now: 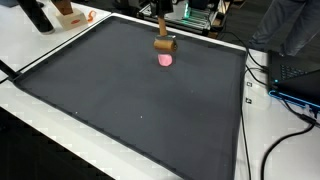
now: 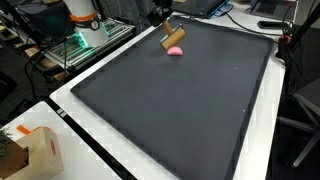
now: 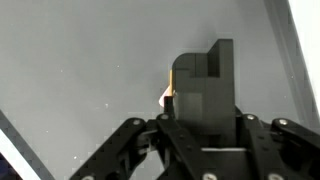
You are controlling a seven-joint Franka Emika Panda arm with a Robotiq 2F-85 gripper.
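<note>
In the wrist view my gripper (image 3: 203, 58) hangs over a dark grey mat (image 3: 80, 70). Its two fingers (image 3: 190, 100) stand about half open but look like one grey mass, and no gap shows between them. An orange-pink sliver (image 3: 166, 96) peeks out beside the left finger. In both exterior views a tan wooden roller (image 1: 165, 43) (image 2: 173, 38) on a handle hangs over the far side of the mat. A small pink lump (image 1: 166, 60) (image 2: 176, 50) lies just in front of the roller. Part of my gripper shows at the top edge of both exterior views.
The large dark mat (image 1: 140, 110) (image 2: 190, 110) lies on a white table (image 1: 285, 140). Cables (image 1: 290, 95) run along one side. A cardboard box (image 2: 30, 150) stands off a mat corner, with equipment racks (image 2: 85, 40) behind.
</note>
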